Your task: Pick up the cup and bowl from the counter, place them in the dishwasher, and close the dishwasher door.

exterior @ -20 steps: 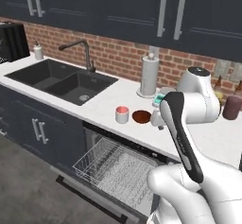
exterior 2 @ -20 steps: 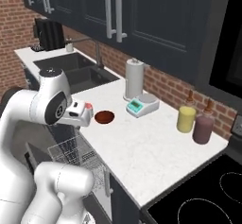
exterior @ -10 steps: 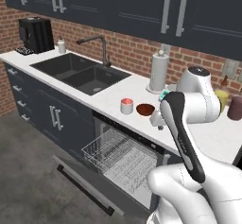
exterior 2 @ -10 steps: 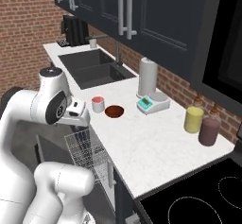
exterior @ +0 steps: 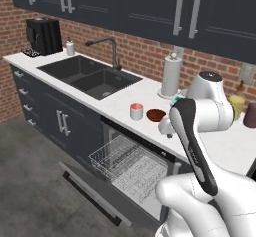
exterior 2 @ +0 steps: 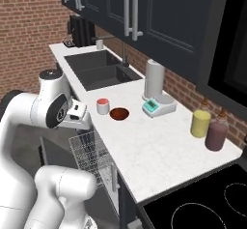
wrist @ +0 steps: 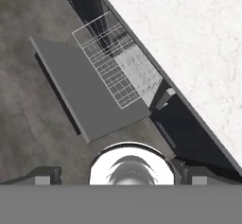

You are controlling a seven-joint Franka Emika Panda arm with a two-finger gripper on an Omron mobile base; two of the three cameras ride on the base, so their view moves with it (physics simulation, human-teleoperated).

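Base had driven on since the earlier frame, so the whole view shifted; cup and bowl sat unmoved on the counter. Gripper hung empty, fingers spread wide. Both dishes lay ahead of it, dishwasher door dropped open below it, rack out. Step looked like approach; next, reach forward and down to the cup.

Open counter around cup and bowl; paper-towel roll behind.
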